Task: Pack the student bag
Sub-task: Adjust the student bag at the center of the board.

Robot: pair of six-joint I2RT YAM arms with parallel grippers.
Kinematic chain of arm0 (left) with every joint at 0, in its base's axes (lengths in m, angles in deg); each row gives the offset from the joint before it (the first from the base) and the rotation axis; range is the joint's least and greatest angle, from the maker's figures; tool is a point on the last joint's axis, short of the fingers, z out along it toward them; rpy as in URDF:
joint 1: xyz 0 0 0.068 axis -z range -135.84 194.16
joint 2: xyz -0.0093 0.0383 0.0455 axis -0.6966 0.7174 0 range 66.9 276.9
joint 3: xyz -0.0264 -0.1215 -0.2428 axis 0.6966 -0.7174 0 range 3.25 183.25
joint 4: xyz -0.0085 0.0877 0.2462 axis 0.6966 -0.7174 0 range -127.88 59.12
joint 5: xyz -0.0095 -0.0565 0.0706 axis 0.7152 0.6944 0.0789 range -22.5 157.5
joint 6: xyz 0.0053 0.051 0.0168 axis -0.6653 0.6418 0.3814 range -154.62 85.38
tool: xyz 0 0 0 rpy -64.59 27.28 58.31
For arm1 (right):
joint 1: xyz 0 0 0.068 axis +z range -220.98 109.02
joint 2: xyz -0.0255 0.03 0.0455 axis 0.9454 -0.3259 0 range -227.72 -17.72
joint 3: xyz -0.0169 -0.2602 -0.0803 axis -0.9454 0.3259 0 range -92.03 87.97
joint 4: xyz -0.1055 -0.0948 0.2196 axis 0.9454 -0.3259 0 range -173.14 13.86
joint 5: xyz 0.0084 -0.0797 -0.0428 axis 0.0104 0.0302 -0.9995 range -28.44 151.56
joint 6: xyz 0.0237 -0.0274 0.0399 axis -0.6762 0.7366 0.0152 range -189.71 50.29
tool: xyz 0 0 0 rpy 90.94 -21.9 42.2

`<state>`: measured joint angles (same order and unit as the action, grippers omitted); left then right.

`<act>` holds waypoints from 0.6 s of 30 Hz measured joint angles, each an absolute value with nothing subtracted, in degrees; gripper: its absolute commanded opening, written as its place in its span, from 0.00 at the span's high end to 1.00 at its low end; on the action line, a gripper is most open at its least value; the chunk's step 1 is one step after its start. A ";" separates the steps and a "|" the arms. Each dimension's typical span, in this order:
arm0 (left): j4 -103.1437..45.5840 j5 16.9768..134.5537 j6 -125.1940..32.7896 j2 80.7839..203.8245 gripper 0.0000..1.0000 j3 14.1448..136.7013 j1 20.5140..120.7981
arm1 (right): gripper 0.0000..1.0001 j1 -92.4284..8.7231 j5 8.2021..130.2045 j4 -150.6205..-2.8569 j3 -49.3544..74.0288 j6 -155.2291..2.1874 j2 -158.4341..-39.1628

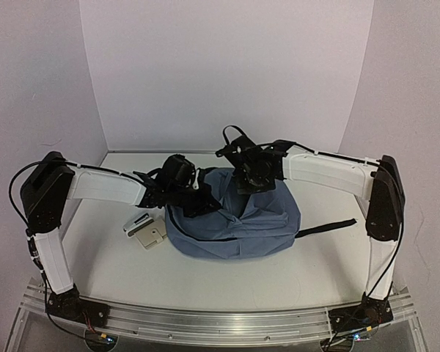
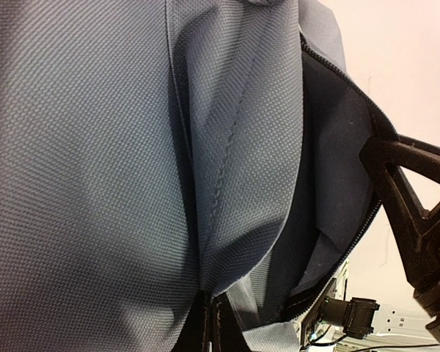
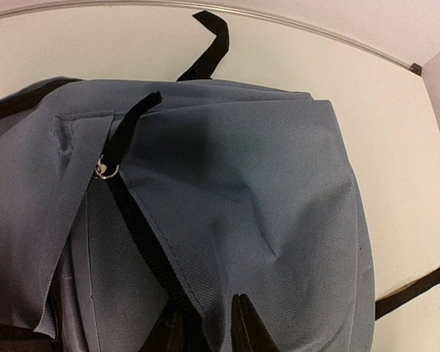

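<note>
At tabletop centre, top view: bag [image 1: 235,227] lies long axis left-right, my left pincer [image 1: 191,192] at its left top, my right pincer [image 1: 253,180] over its far top | left wrist: clamped on bag fabric, mouth [image 2: 337,169] gaping beside | right wrist: narrow, astride zipper [image 3: 143,235] edge just below; bite uncertain
</note>
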<state>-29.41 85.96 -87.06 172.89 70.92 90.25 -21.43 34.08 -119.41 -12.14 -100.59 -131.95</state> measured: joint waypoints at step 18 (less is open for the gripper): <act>-30.86 88.21 -87.17 181.40 1.00 81.28 89.44 | 1.00 -20.96 38.03 -120.63 -15.03 -98.39 -127.73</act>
<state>-30.86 88.21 -87.17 181.40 81.28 89.44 -20.96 38.03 -120.63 -15.03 -98.39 -127.73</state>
